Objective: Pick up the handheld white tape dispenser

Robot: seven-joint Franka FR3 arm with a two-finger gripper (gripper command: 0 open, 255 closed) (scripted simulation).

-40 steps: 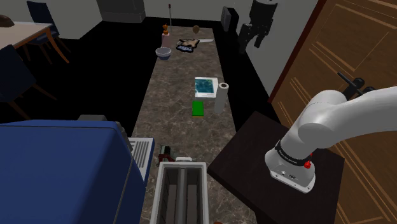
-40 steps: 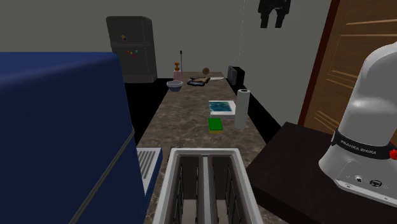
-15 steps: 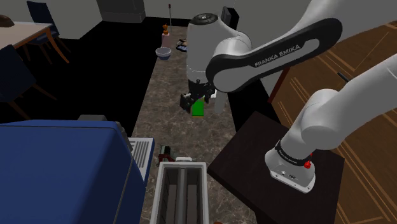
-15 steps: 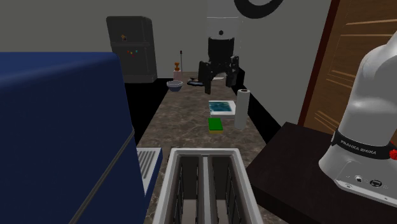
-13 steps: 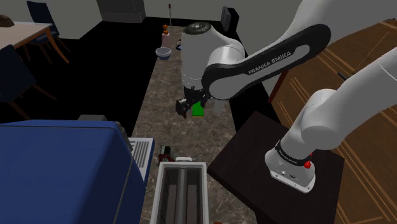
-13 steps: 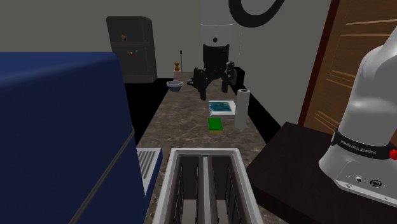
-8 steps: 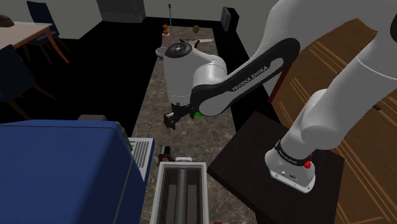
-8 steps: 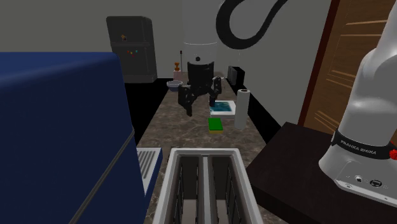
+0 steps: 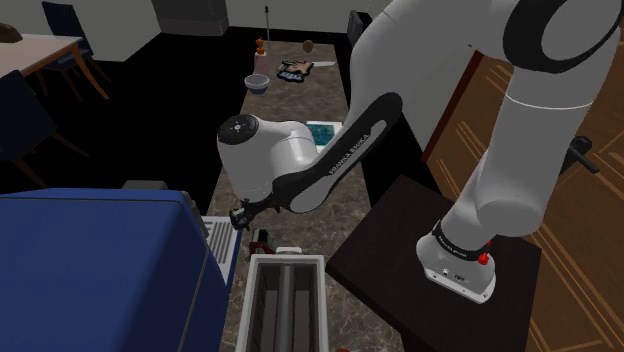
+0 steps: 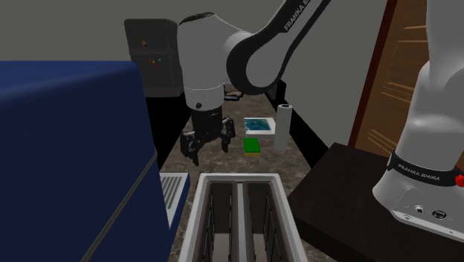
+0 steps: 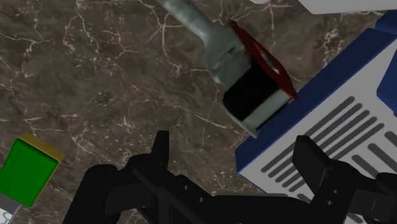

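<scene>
The tape dispenser (image 11: 245, 86) lies on the dark marble counter (image 11: 95, 76). It has a grey-white handle, a red toothed blade plate and a black roll in its head. In the shoulder view the dispenser (image 9: 262, 241) is a small dark red shape just beyond the toaster. My gripper (image 11: 235, 153) hovers over it, open, its black fingers (image 11: 160, 145) spread wide and touching nothing. In the shoulder view the gripper (image 9: 243, 215) hangs low beside the blue appliance. In the second exterior view the gripper (image 10: 210, 146) points down at the counter.
A big blue appliance (image 9: 100, 270) with a white vented base (image 11: 331, 137) stands right beside the dispenser. A white toaster (image 9: 285, 305) sits at the counter's near end. Farther along are a green block (image 10: 253, 145), a paper towel roll (image 10: 282, 126) and a bowl (image 9: 257, 83).
The arm has swung from the middle of the counter toward its near end and dropped lower, bringing the gripper over the dispenser. The fingers stayed open.
</scene>
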